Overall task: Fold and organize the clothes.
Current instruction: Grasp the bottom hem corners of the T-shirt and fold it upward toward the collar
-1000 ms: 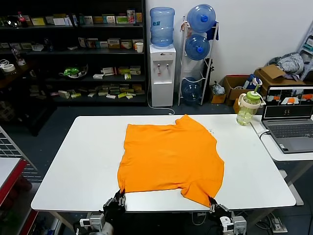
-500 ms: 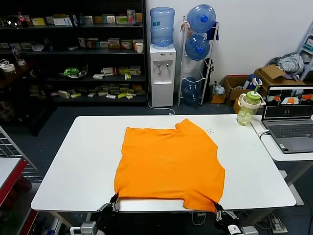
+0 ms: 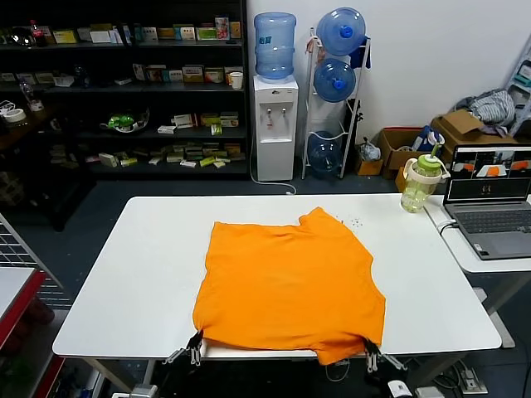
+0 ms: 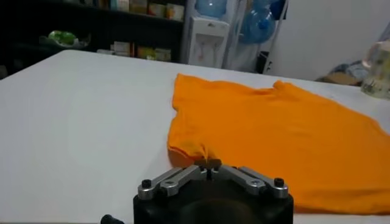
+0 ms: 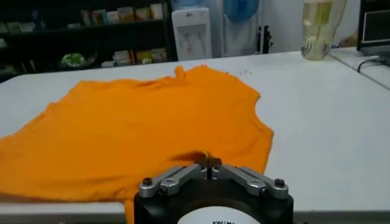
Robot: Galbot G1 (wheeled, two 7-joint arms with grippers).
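Observation:
The orange T-shirt (image 3: 290,278) lies spread, plain side up, on the white table (image 3: 133,274), its near hem hanging a little over the front edge. My left gripper (image 3: 194,344) is shut on the shirt's near left hem corner at the table's front edge; the left wrist view shows the jaws (image 4: 208,164) pinching the cloth (image 4: 274,134). My right gripper (image 3: 370,352) is shut on the near right hem corner; the right wrist view shows its jaws (image 5: 208,162) closed on the fabric (image 5: 134,122).
A green-lidded bottle (image 3: 420,184) stands at the table's far right corner. A laptop (image 3: 489,199) sits on a side table to the right. A water dispenser (image 3: 275,124), bottle rack and shelves stand behind the table.
Both grippers have pulled the shirt's near hem toward the front edge. The shirt has slid nearer and its hem now droops over the edge.

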